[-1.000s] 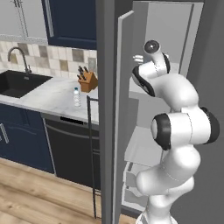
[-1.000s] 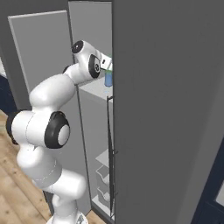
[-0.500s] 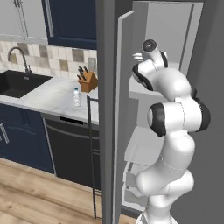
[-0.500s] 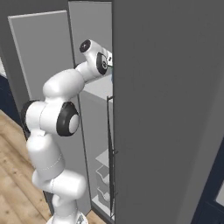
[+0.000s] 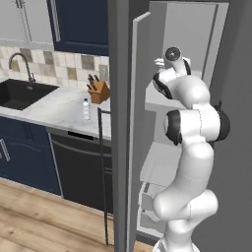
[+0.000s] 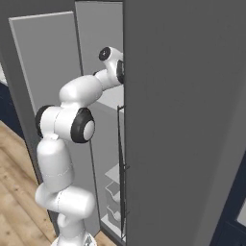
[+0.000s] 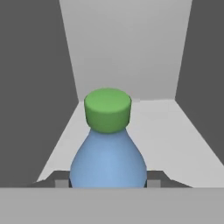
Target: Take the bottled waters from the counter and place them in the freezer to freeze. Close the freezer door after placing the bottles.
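Gripper (image 7: 107, 183) inside freezer (image 5: 182, 59), clamped on green-cap bottle (image 7: 108, 153) above white shelf (image 7: 175, 131). Clear bottle (image 5: 86, 109) on counter (image 5: 54, 108), left.

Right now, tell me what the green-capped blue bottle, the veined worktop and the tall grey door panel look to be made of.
The green-capped blue bottle: probably plastic, judging by its smooth blue-tinted body and matte green cap.
The veined worktop: looks like polished marble or an imitation, pale with grey veins.
The tall grey door panel: likely painted or brushed metal, flat, even grey, no grain; the render leaves this open.
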Robot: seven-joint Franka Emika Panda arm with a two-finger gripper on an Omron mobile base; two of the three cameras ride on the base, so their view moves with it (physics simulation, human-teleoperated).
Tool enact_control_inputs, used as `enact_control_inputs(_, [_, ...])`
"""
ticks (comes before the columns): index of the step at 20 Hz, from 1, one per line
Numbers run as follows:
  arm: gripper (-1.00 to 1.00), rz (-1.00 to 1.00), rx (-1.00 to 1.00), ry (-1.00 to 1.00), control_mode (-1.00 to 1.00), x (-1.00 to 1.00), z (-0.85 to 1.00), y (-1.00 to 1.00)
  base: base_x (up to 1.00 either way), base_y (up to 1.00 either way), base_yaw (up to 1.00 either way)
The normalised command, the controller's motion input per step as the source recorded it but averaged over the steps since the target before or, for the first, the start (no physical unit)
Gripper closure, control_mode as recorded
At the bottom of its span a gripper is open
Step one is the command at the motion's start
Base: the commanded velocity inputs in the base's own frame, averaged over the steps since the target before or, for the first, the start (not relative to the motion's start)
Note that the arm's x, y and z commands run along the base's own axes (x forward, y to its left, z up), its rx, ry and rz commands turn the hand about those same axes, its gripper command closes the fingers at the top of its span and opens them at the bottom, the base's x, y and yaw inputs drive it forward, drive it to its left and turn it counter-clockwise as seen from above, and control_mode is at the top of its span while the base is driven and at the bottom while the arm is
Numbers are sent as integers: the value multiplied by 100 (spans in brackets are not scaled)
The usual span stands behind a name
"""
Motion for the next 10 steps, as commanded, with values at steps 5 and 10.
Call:
enact_control_inputs(5, [100, 0, 0, -3, -100, 39, -25, -20, 0, 0, 0])
enact_control_inputs(10, [100, 0, 0, 1, -100, 35, -31, -12, 0, 0, 0])
